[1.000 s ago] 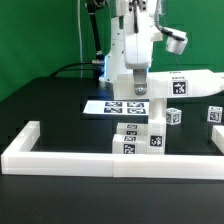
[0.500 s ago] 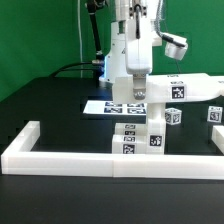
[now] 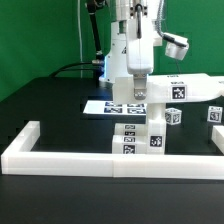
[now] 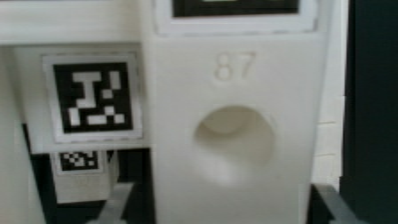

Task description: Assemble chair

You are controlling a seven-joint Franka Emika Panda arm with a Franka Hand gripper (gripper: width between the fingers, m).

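I am looking at the black table [image 3: 50,110], which is showing open surface behind the border rail [image 3: 60,158] toward the exterior view's left. A long flat slab [image 3: 200,86] is hanging above and behind the rail, and the gripper [image 3: 137,95] is pinching it with its jaws about half open. Matte white, square-edged chair parts [image 3: 140,138] with black-and-white tags are standing just behind the rail. The marker board [image 3: 112,107] is lying farther back. In the wrist view a smooth white piece [image 4: 231,120] is showing an embossed 87 above an oval dimple.

The chair parts [image 3: 158,122] look matte white plastic; the table [image 3: 50,100] is dull black.
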